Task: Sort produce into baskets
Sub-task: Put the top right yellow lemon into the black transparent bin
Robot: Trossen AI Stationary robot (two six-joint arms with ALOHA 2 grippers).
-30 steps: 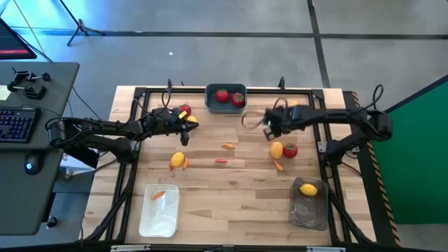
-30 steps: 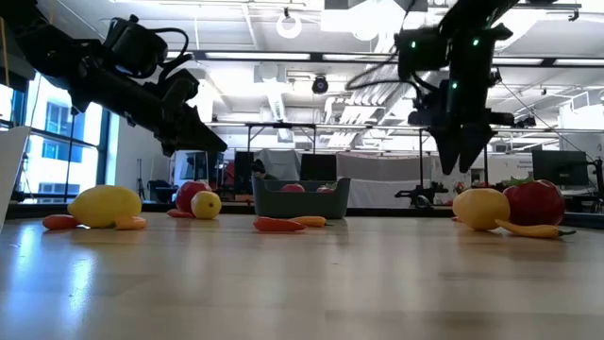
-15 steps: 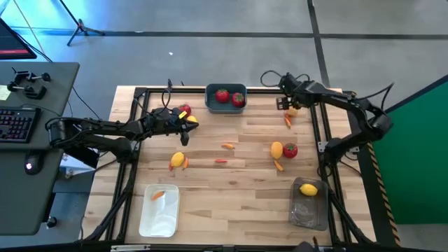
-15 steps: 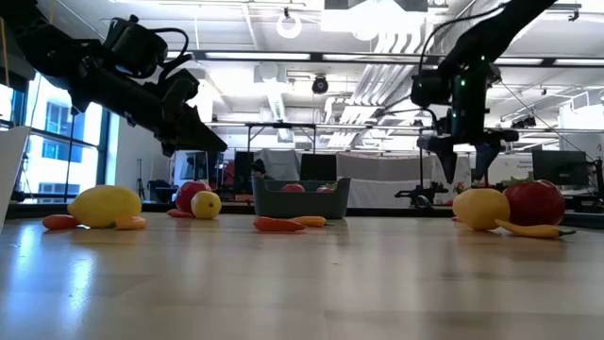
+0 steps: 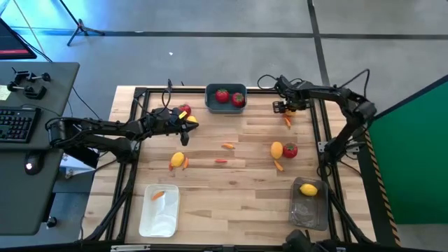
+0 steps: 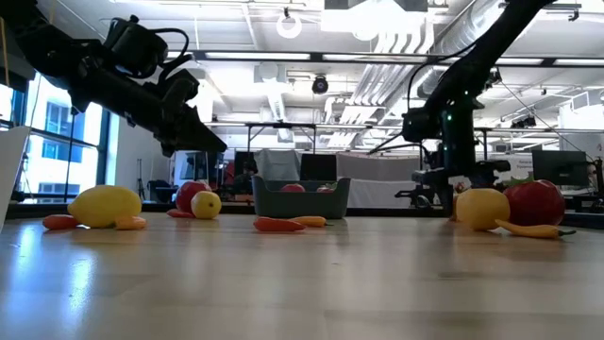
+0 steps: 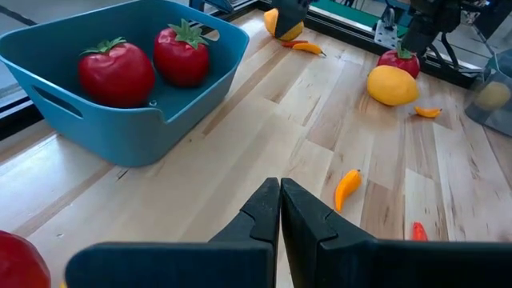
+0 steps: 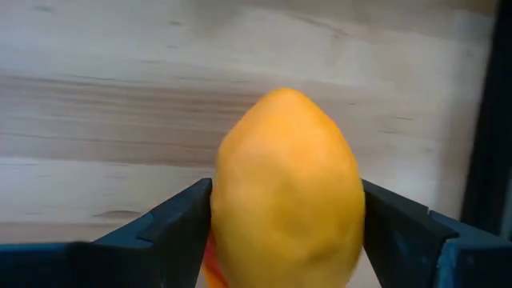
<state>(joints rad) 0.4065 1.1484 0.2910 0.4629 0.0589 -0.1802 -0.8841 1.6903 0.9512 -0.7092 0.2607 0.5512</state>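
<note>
Right jaws [image 8: 284,240] straddle lemon [image 8: 286,192], contact unclear; orange pepper [image 5: 287,121] beside; left jaws [image 7: 280,210] clenched.
</note>
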